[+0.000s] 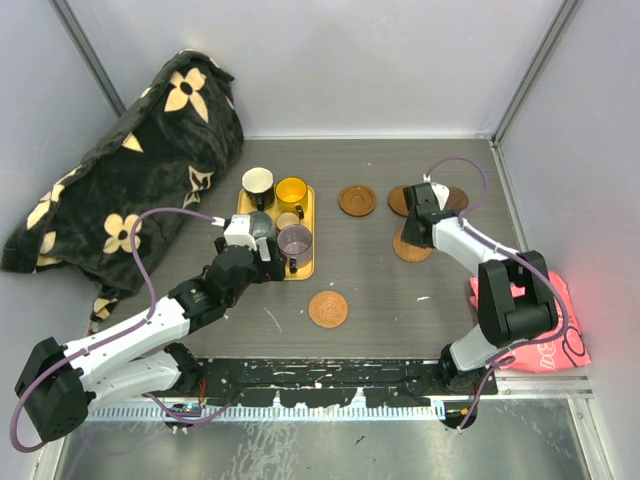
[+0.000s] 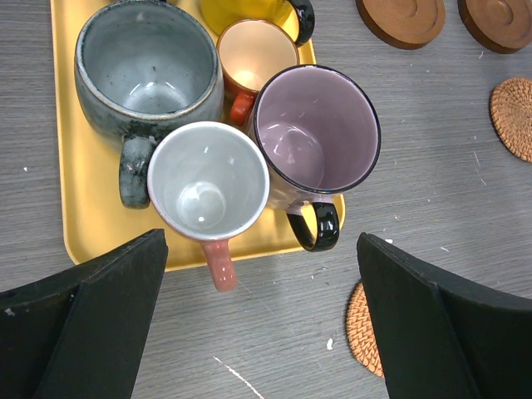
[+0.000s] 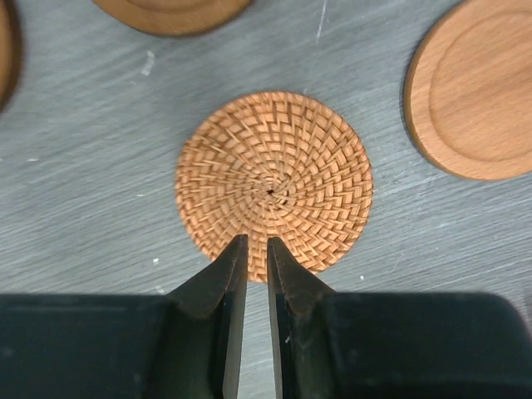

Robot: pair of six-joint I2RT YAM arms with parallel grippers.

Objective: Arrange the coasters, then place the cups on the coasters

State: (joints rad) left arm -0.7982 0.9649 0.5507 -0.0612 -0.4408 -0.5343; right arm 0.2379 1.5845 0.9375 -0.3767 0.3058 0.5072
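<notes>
The left tool hangs spread over the tray's near edge, while the right tool, slightly open, overlaps a coaster's rim.

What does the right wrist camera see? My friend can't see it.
A round orange-brown woven coaster lies flat on the grey table, with the right gripper over its near edge, black jaws nearly shut. Smooth round wooden coasters peek in at the edges.

Yel. cup partly off-frame, top
</notes>
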